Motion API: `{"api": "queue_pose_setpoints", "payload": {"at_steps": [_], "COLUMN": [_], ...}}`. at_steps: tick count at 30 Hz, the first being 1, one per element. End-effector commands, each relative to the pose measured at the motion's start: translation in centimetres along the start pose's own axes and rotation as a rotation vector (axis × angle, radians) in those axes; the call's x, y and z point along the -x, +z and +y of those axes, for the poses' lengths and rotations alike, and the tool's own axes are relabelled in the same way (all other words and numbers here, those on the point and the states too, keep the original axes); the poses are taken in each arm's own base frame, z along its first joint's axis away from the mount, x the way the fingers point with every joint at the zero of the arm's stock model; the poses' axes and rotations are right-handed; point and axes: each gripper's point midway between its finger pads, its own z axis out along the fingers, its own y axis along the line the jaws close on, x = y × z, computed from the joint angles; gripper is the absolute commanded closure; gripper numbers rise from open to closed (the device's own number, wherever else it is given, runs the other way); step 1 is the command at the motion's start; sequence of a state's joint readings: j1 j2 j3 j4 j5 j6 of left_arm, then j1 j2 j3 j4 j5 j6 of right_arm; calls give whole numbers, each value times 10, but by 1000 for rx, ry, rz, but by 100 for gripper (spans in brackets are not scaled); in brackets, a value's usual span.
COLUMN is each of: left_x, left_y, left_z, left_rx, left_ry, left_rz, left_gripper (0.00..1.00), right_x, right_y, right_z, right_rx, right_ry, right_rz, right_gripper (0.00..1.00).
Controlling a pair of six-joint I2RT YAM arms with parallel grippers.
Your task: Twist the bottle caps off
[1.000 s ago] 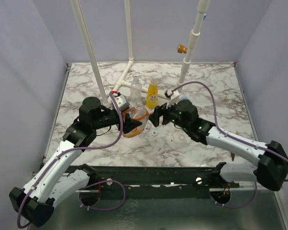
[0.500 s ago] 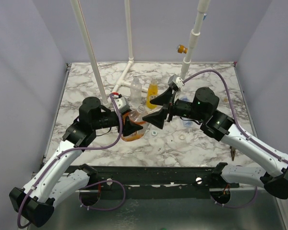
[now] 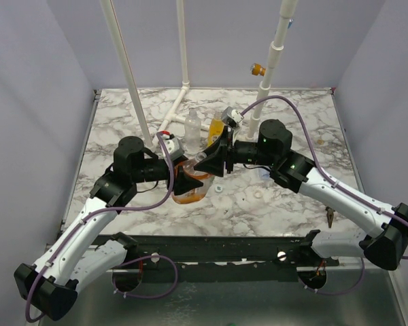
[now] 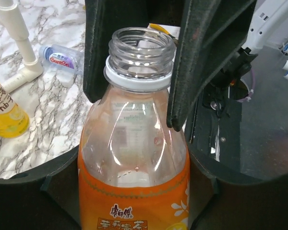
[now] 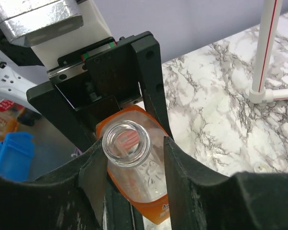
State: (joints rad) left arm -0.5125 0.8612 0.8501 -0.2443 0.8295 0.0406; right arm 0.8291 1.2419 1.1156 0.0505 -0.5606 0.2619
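Note:
My left gripper (image 3: pixel 189 182) (image 4: pixel 134 201) is shut on the body of the squat orange bottle (image 4: pixel 134 182), holding it upright. Its mouth (image 5: pixel 126 143) is bare, with only a white ring (image 4: pixel 137 79) under the threads. The fingers of my open right gripper (image 3: pixel 207 161) (image 5: pixel 129 146) straddle the neck. One finger (image 5: pixel 91 177) lies against it and the other (image 5: pixel 182 177) stands a little off. Two loose bottle caps (image 3: pixel 219 188) (image 3: pixel 258 195) lie on the marble. Behind stand the slender yellow-orange bottle (image 3: pixel 216 129) and the small clear one (image 3: pixel 192 121). The blue-labelled bottle (image 4: pixel 62 56) lies on its side.
A white pipe frame (image 3: pixel 183 88) rises from the back of the marble table (image 3: pixel 306 122), with a yellow-orange knob (image 3: pixel 258 68) on its right upright. Purple cables loop over both arms. A dark rail runs along the near edge.
My right gripper has come up from a lower, wide-open stance to sit around the orange bottle's neck, its jaws now much narrower. The left gripper and bottle have stayed put.

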Motion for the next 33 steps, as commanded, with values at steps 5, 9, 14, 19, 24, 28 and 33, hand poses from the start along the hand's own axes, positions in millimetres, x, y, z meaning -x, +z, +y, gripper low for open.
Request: {"api": "queue_pose_setpoints", "payload": {"at_steps": [5,9,14,19,24,28,33], "left_x": [5,12,24,24,29,23,16], "left_y": [-3,-13,-50,-79,-77,-83,-82], "left_z": [-10,8,37,51,43,46,41], "left_rx": [-29,133,435,616,583,614,593], "left_ry": [-31,-36,-7,-14,-41,-48,-53], "left_rz": [-3,5,2,22,25,37,44], "left_gripper": [4,1,1,1,1,1,1], "right_x": [11,-2,-24,-25,-35,-43,-53], "right_y": [4,6,9,29,66,85,98], "right_z": [-9,-35,-81,-118,-156,-165,-167], "right_rx": [-42,-154,-333,-431,-482,-463,-430], "right_ry": [-24,-38,-77,-137,-162,-139,-105], "right_rz": [-23,-1,14,4,50,74,83], "right_gripper": [70,73,73,73,75,77,77]}}
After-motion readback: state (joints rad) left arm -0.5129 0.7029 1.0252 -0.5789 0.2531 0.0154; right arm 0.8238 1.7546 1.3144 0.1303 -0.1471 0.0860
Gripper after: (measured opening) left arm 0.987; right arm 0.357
